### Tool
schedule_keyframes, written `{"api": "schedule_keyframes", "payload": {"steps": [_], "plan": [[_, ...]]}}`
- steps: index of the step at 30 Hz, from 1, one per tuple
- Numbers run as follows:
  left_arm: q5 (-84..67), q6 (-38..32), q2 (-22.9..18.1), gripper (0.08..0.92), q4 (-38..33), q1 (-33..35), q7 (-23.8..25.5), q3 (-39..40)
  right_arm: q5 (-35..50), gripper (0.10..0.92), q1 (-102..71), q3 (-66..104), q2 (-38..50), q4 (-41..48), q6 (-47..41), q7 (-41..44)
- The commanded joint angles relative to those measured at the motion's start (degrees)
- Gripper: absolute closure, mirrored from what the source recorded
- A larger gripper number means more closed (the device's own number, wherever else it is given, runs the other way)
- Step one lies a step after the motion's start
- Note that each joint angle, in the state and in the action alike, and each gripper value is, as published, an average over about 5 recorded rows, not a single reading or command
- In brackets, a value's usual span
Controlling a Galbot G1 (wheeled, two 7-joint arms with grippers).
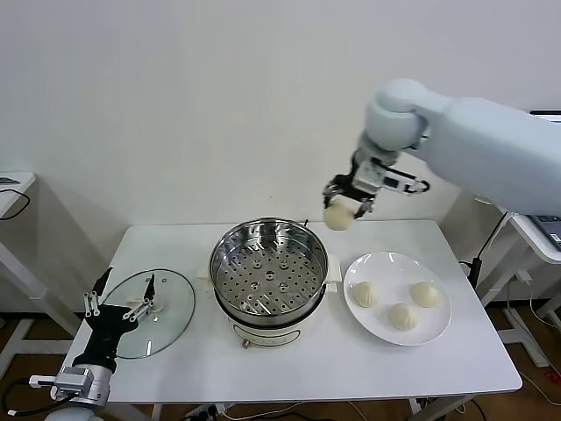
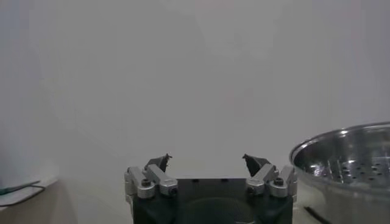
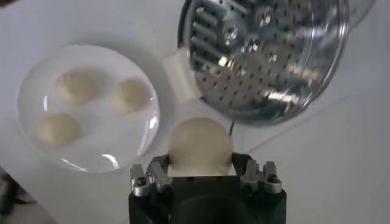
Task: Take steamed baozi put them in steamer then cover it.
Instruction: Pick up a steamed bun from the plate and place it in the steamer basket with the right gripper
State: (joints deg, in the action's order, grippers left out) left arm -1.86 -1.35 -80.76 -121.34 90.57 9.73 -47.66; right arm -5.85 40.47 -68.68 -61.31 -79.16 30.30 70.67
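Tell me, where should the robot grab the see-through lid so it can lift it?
Probably by the white handle in the middle of the glass lid, coming straight down from above. The lid lies flat on the table, so its thin edge offers little to pinch, while the handle sticks up. The open left gripper is still well above the table.
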Motion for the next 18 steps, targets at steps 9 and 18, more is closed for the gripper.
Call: {"api": "schedule_keyframes", "payload": {"steps": [9,18], "plan": [[-0.3,0.1,0.5,0.177,0.8,-0.2,0.3,-1.6,-5.8,0.338,-8.5,0.5,-14.0,13.2,9.0,-3.2],[-0.3,0.0,0.4,0.177,0.9,-0.1,0.5,-2.1,-9.4,0.338,-13.0,2.6,-17.4,20.1,11.2,-4.7]]}}
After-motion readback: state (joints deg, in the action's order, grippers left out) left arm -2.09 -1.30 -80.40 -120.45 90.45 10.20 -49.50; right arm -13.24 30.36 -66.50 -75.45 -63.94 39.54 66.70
